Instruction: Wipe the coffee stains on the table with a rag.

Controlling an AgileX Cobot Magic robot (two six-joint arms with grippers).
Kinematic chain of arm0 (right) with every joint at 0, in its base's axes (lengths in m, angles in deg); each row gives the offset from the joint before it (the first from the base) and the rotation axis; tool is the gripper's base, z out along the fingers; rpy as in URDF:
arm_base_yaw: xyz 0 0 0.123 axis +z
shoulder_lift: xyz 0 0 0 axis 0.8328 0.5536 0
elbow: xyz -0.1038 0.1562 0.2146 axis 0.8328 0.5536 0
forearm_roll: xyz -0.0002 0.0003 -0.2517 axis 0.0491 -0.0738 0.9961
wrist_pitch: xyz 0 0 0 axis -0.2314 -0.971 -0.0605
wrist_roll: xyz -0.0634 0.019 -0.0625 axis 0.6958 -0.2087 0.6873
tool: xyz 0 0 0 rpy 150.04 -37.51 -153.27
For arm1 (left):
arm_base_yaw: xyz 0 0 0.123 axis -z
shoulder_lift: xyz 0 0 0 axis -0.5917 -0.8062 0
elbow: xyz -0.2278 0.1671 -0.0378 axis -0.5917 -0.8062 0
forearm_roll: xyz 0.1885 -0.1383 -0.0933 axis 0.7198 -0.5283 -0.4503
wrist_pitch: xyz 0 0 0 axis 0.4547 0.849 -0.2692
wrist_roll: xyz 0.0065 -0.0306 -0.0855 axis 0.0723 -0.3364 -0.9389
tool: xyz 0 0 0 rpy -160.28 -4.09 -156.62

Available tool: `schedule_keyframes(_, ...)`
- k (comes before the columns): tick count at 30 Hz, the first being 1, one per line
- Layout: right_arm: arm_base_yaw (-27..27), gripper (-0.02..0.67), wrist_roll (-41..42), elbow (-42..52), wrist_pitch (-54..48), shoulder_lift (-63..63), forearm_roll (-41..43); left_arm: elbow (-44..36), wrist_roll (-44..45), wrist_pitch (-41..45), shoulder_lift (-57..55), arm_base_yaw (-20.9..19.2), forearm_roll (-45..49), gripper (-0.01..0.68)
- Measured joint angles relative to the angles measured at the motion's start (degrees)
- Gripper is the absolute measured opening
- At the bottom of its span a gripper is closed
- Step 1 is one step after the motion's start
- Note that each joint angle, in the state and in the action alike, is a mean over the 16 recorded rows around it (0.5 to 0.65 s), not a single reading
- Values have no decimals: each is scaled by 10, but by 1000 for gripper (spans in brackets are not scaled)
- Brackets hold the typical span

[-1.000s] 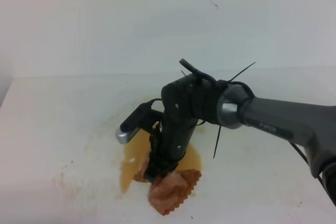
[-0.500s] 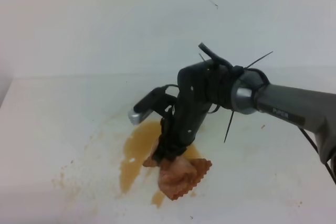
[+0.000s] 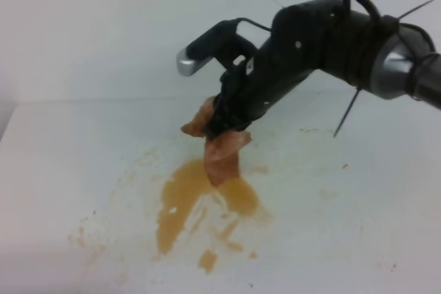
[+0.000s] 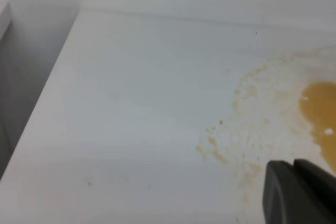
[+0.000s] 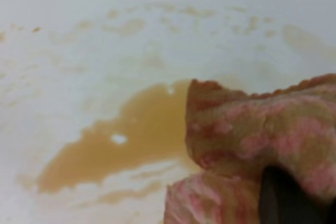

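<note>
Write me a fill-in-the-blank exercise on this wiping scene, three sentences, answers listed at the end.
1. The right gripper is shut on the ______.
2. The rag hangs ______ the amber puddle of the coffee stains, lifted off the table.
3. In the left wrist view, pale tan specks lie to the ______ of the amber puddle.

Missing words: rag; above; left

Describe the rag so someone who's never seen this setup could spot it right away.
Start at the white table, then find the amber coffee stains near its middle. Above them, the right gripper holds the rag: crumpled pinkish-orange cloth hanging down, not flat liquid.
</note>
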Motion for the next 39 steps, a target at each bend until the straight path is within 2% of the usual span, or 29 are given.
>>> schedule_keyframes(10,-38,47,4,163,85,-28,-80,0,0,0,1,0,0,-2)
schedule_keyframes(19,-43,47,9,217,45,-14,-90,0,0,0,1,0,0,-2)
schedule_keyframes(29,-43,47,-6,156,0,51,-88,1,0,1,0,0,0,-2)
schedule_keyframes(39,-43,47,-22,-18,-79,151,-89,1,0,1,0,0,0,-2)
